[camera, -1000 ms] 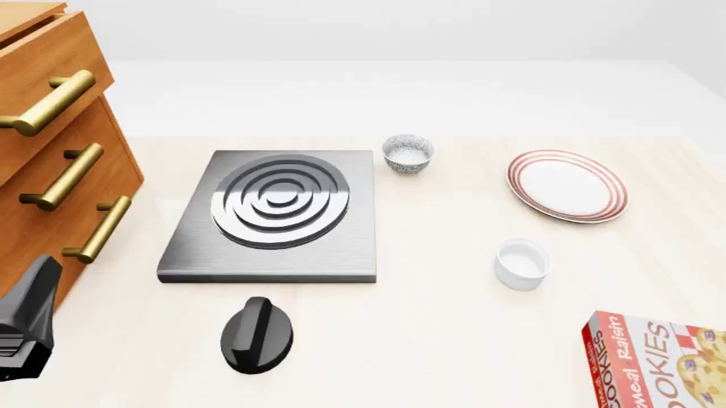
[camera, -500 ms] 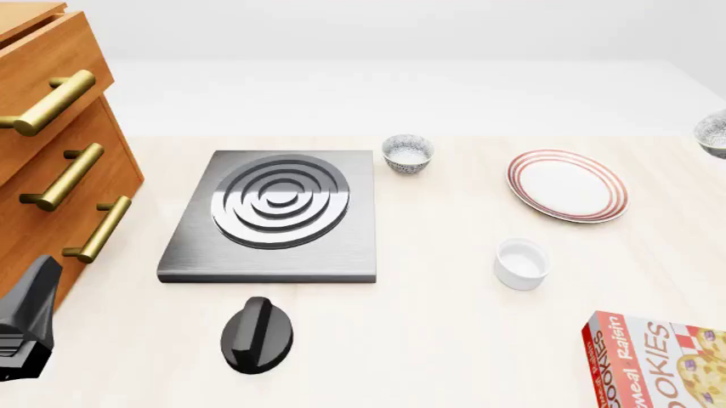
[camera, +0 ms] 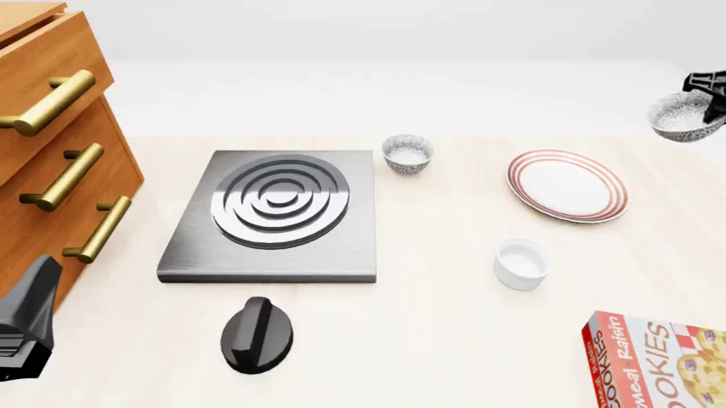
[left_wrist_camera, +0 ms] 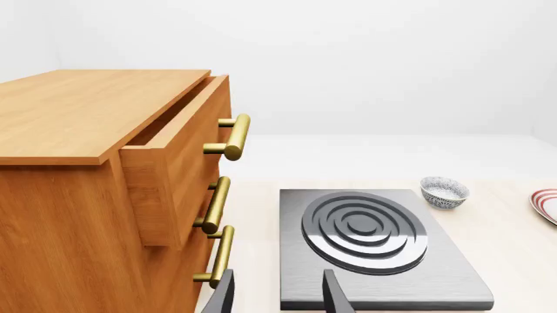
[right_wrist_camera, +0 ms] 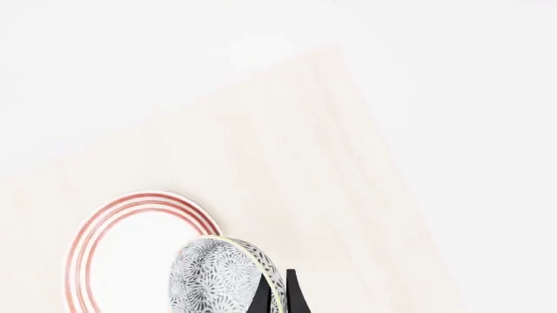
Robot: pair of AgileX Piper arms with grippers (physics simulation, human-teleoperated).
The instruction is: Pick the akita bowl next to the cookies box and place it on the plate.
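While the right gripper (camera: 712,95) is hanging above the table, its fingers are pinching the akita bowl's (camera: 682,116) rim. The bowl is hovering beside the plate (camera: 566,185). The left gripper's (left_wrist_camera: 276,301) fingers are standing apart, empty.

A simulated kitchen: a stove burner plate (camera: 272,214) with its knob (camera: 257,335), crockery and a wooden drawer cabinet (camera: 51,144) on a pale desk (camera: 431,331).

Table (camera: 454,340) bears stove (camera: 275,217), plate (camera: 566,185), cup (camera: 522,263)
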